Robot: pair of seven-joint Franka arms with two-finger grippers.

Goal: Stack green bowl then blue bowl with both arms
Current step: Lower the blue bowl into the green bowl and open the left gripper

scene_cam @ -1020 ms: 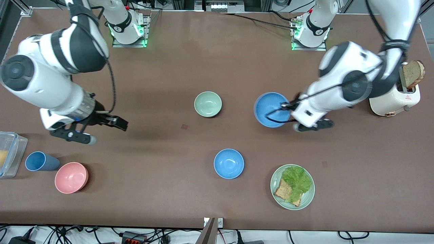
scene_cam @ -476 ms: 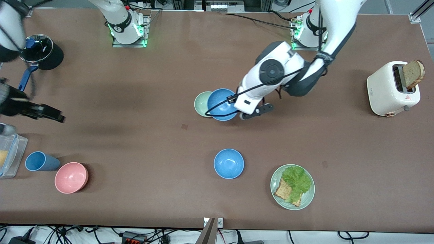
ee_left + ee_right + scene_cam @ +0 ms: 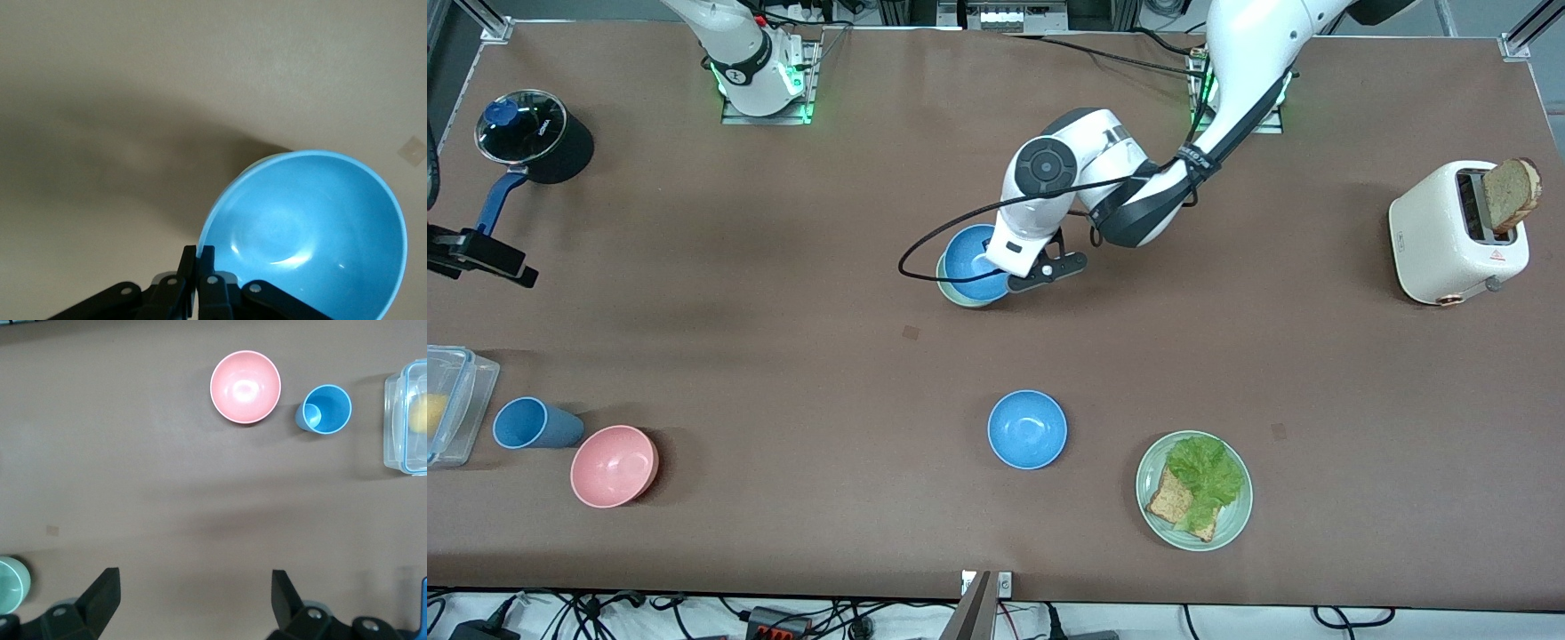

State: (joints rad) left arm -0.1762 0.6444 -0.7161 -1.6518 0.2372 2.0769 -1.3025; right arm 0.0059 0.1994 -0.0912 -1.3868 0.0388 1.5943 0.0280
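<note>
The green bowl [image 3: 953, 293] stands mid-table, and only its rim on the side nearer the front camera shows. My left gripper [image 3: 1003, 274] is shut on the rim of a blue bowl [image 3: 971, 260] and holds it tilted over the green bowl. I cannot tell whether the two bowls touch. In the left wrist view the fingers [image 3: 190, 261] pinch the blue bowl's [image 3: 313, 233] rim. A second blue bowl [image 3: 1027, 429] stands alone nearer the front camera. My right gripper [image 3: 480, 256] is open and empty at the right arm's end of the table, its jaws wide apart [image 3: 193, 587].
A pink bowl [image 3: 614, 466], a blue cup [image 3: 529, 423] and a clear container [image 3: 449, 404] sit at the right arm's end. A black pot [image 3: 535, 135] is near that arm's base. A green plate [image 3: 1238, 516] with lettuce and bread and a toaster [image 3: 1440, 233] lie toward the left arm's end.
My left gripper carried the blue bowl from the left arm's side to over the green bowl. My right gripper drew back to the right arm's end of the table.
</note>
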